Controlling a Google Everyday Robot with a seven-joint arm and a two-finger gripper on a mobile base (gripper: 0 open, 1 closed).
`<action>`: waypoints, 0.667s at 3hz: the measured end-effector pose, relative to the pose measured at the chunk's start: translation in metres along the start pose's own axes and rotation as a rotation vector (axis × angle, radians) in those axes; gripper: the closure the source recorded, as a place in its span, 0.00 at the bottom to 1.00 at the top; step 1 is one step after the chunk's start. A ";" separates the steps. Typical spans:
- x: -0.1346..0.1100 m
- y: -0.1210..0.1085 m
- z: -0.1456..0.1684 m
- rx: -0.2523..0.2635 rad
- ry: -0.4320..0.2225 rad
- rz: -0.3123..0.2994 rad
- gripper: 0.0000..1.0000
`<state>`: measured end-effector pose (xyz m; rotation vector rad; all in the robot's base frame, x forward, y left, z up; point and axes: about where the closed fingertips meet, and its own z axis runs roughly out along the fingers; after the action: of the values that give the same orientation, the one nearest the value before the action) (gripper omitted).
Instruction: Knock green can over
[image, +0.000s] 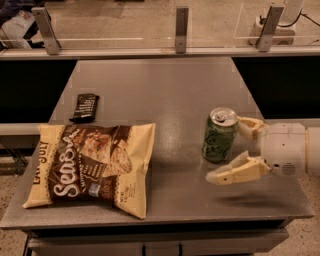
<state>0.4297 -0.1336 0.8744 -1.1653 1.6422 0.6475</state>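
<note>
1. Green can (220, 136) stands upright on the counter (165, 90), near its right edge.
2. End effector (225, 151) spread open at the can's right, one finger behind it, one in front.
3. Open surface separates can from chip bag (90, 167).

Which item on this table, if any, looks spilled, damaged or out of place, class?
Nothing stands out. The green can stands upright on the table; the gripper sits at the right edge, open fingers flanking it. The chip bag and dark snack bar lie flat; nothing is spilled.
</note>
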 end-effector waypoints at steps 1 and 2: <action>-0.002 0.001 0.001 -0.003 0.001 -0.003 0.42; -0.003 0.002 0.003 -0.006 0.001 -0.006 0.65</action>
<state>0.4292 -0.1293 0.8759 -1.1748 1.6382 0.6487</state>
